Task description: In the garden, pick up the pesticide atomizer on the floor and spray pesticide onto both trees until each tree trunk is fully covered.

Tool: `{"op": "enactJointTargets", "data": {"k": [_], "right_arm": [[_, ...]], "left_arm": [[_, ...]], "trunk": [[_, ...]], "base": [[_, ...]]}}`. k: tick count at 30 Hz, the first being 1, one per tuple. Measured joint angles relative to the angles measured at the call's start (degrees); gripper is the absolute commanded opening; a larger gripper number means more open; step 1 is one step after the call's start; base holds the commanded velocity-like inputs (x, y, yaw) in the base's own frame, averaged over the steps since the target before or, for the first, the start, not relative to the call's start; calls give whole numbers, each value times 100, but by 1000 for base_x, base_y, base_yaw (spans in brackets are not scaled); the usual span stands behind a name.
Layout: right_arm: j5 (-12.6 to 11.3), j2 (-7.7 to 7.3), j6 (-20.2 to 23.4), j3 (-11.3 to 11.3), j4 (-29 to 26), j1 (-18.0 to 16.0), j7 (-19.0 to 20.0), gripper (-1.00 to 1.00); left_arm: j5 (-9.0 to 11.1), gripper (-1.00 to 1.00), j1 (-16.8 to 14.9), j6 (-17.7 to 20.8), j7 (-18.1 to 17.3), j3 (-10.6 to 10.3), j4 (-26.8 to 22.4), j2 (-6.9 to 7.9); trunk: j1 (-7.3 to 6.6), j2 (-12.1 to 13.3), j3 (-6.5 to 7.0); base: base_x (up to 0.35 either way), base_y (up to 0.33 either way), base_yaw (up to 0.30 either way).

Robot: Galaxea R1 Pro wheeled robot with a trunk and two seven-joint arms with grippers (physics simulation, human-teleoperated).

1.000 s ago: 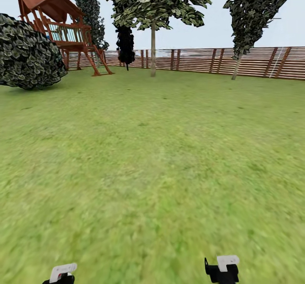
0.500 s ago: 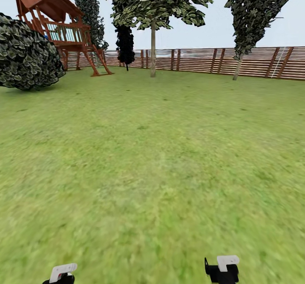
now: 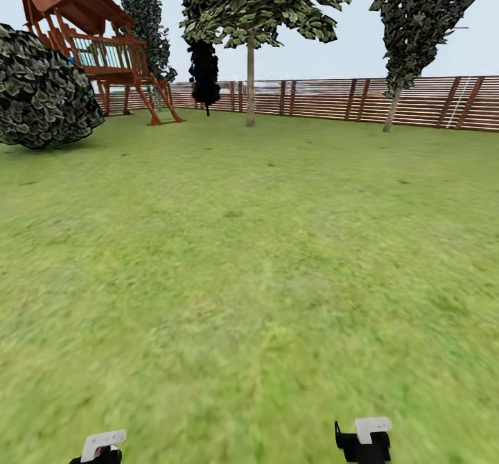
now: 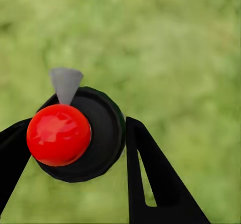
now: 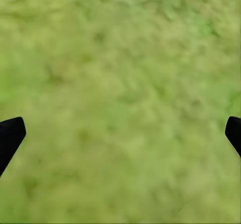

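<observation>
Two pincers sit low in my head view, the left pincer [image 3: 104,450] at about 7 o'clock and the right pincer [image 3: 364,442] at about 5 o'clock, over the grass lawn [image 3: 249,263]. On my left wrist camera the left pincer [image 4: 75,148] is clamped on the pesticide atomizer [image 4: 80,133], a black round body with a red ball top and a small grey nozzle, its fingers [image 4: 150,179] pressed to either side. On my right wrist camera the right pincer [image 5: 120,133] is spread wide with only grass between its tips. At 12 o'clock, far off by the brown slatted fence [image 3: 346,98], stands a tree [image 3: 253,0] with a pale straight tree trunk [image 3: 250,83]. A wooden playhouse [image 3: 97,41] and a round bush [image 3: 41,90] lie at 10 o'clock; a narrow dark tree [image 3: 416,21] at 2 o'clock.
</observation>
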Motion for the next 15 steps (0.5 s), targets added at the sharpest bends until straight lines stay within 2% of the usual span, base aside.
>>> {"op": "enactJointTargets", "data": {"k": [12,15], "right_arm": [[0,0,0,0,0,0,-1,100],[0,0,0,0,-2,1,-2,100]], "left_arm": [[0,-100,0,-7,0,0,0,0],[0,-100,-1,-7,0,0,1,-1]], "trunk": [[0,0,0],[0,0,0]], "base": [[340,0,-1],[340,0,-185]]}}
